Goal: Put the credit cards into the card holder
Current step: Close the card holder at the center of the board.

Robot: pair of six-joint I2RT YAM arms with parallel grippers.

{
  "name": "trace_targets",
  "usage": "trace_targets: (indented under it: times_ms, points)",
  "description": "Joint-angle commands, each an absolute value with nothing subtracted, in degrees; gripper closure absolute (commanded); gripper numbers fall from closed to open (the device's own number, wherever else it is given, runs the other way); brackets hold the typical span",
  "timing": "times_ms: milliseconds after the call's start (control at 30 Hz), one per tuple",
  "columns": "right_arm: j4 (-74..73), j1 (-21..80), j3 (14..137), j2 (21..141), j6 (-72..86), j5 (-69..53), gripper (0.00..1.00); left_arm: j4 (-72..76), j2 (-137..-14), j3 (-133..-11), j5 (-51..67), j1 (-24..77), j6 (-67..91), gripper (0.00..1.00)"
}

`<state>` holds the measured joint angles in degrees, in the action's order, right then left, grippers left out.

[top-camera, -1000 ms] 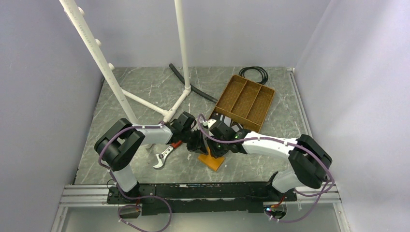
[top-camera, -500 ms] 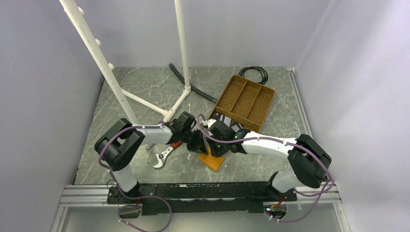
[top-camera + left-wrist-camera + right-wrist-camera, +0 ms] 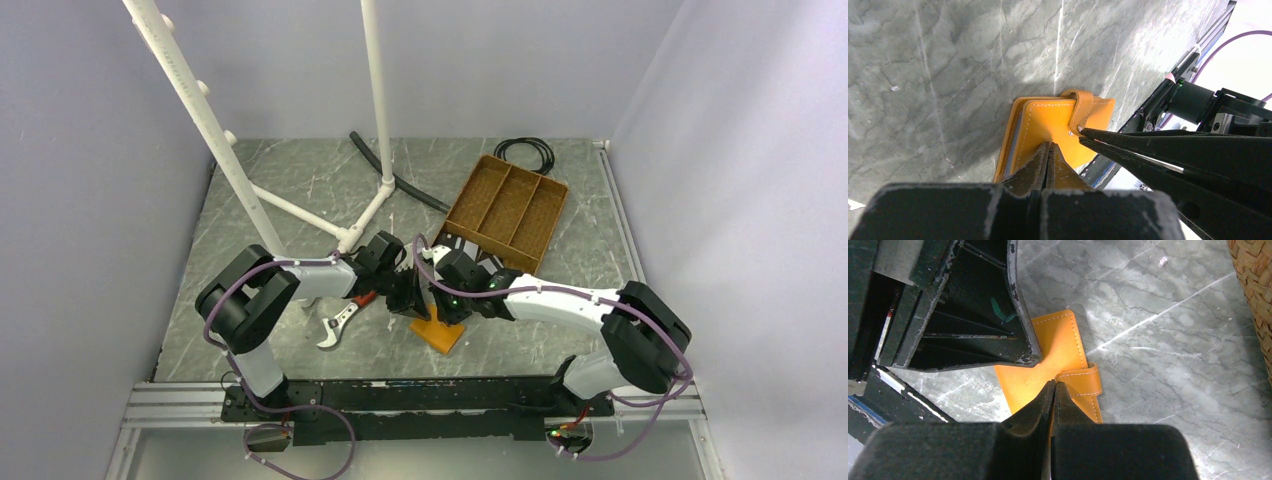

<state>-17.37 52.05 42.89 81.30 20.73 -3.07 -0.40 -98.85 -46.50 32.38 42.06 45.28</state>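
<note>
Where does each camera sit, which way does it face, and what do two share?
Top external: above and behind the bases, facing down on the table; both arms show.
Left wrist: on the left arm, facing down at the card holder; its shut left gripper shows.
Right wrist: on the right arm, facing down; its shut right gripper shows.
Both wrist views share the card holder.
</note>
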Motion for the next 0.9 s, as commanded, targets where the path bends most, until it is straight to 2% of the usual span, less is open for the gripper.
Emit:
trace_targets:
  times_ms: [0,867]
  points:
    - [-15.33,52.12,41.73,79.71,22.29,-4.79,1.0,-1.58,-99.65,-45.28,30.47,42.3,44.28,1.0]
    - [-15.38,53.24,38.13,81.38,24.13,-8.81,1.0,-1.58,-100.15,-45.26,29.45,42.28,44.83,1.0]
